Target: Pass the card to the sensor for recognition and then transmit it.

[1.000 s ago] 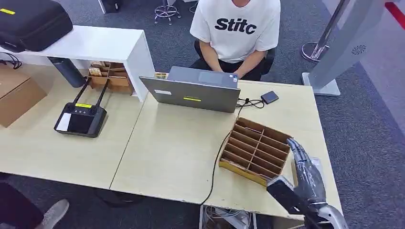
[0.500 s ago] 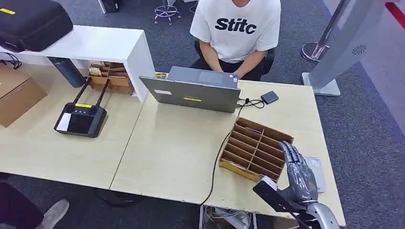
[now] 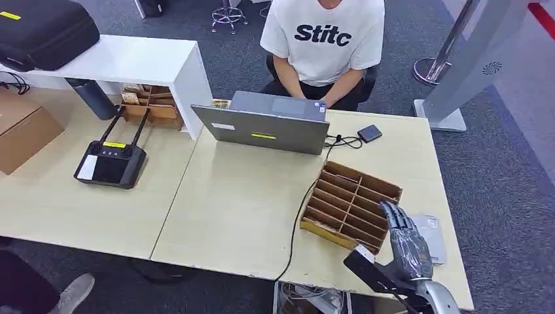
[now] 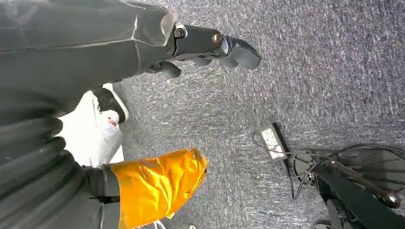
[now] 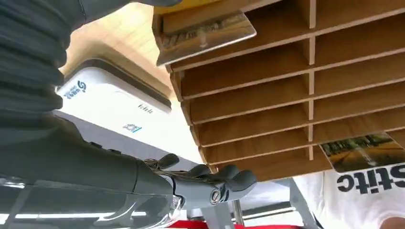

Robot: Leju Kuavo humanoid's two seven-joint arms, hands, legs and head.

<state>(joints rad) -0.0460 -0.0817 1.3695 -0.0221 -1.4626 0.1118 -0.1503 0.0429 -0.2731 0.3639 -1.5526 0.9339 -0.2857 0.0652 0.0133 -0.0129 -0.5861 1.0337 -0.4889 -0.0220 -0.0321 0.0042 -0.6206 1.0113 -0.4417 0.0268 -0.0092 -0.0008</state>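
Note:
A brown slotted card box (image 3: 352, 205) sits at the right of the wooden table (image 3: 235, 203). My right hand (image 3: 404, 243) hovers at the box's near right corner, fingers stretched out and holding nothing. Just right of it lies the flat white-and-grey card sensor (image 3: 432, 234). From the right wrist camera I see the hand (image 5: 210, 183) beside the sensor (image 5: 110, 102), with one printed card (image 5: 205, 36) sticking out of a slot and another card (image 5: 365, 150) in a farther slot of the box (image 5: 286, 90). My left hand (image 4: 215, 45) hangs over the carpet, holding nothing.
A person in a white T-shirt (image 3: 324, 39) sits behind an open laptop (image 3: 265, 124). A black cable (image 3: 298, 216) runs from the laptop off the table's front edge. A handheld controller (image 3: 110, 162) lies at left, with a white shelf (image 3: 131, 62) and a cardboard box (image 3: 23, 127) nearby.
My right hand has come down near the box's near right corner, uncovering the sensor.

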